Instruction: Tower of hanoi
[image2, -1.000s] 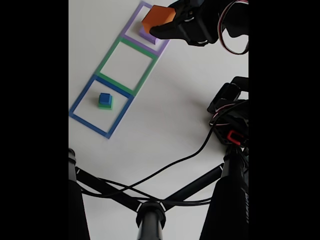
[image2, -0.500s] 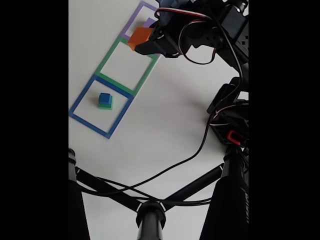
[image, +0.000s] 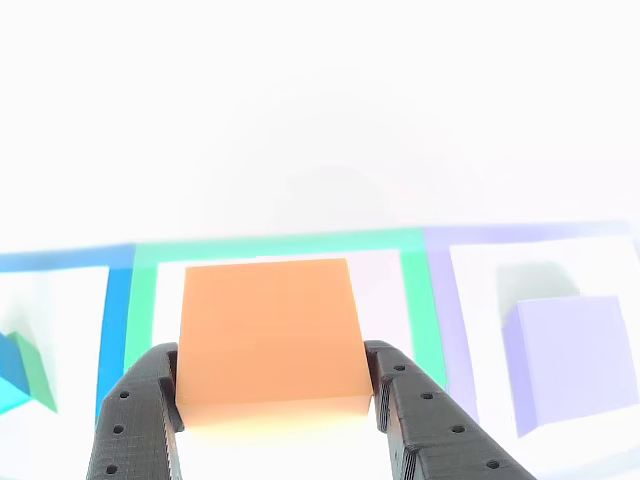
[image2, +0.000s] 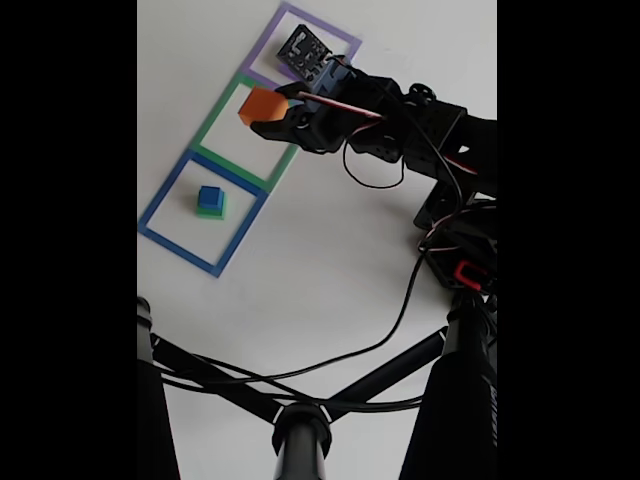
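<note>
The fixed view looks down from above and to the side of the arm, well back, past a black tripod (image2: 300, 425) at the bottom edge, taking in the white table (image2: 330, 260) and the row of three square outlines. The other view sits very close and low between the gripper (image: 272, 400) fingers, facing down at the table. Both share the orange block (image2: 261, 105), the green outline (image2: 212, 122) under it, and parts of the blue outline (image: 117, 300) and purple outline (image: 440, 310).
</note>
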